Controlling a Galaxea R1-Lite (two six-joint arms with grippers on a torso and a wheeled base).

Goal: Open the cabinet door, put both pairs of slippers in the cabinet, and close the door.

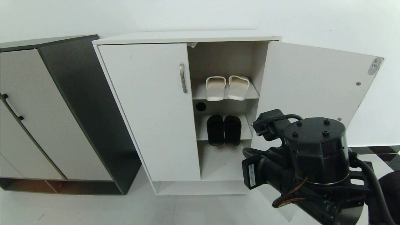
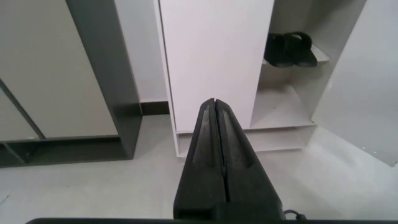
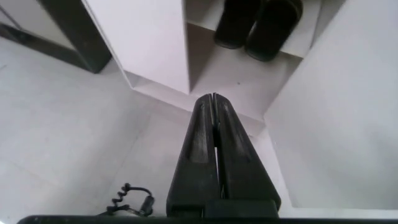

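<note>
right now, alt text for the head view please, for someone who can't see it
A white two-door cabinet stands with its right door open: cream slide slippers on the upper shelf, black slide slippers on the shelf below. Its left door is shut, a dark grey cabinet stands beside it, and the black right arm sits in front.

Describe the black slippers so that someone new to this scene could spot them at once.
Find the white cabinet in the middle, its right door swung open. In the open half, the black slippers sit side by side on the second shelf down. They are the dark pair; the cream slippers on the shelf above are pale.
</note>
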